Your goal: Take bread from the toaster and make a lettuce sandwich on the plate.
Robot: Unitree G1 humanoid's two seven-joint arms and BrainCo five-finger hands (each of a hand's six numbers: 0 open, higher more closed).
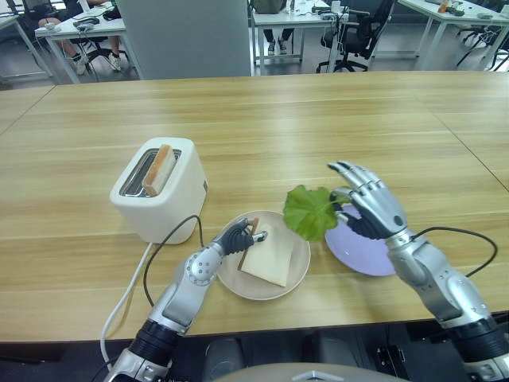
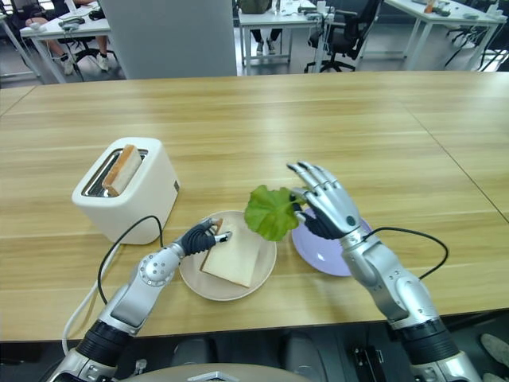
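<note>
1. The white toaster stands on the left half of the tabletop, with 1 upright slice sticking out of its slot
2. Right of it, close to the tabletop's near edge, a beige plate carries a bread slice lying flat
3. The left hand sits over that plate's left rim, its fingers curled onto the bread slice's far-left corner and pinching it
4. A purple plate lies just beside the beige plate, on its right
5. The right hand hovers above the purple plate, nipping a green lettuce leaf while its other fingers are stretched; the leaf hangs over the beige plate's far-right rim
6. A white cord runs from the toaster to the near edge
</note>
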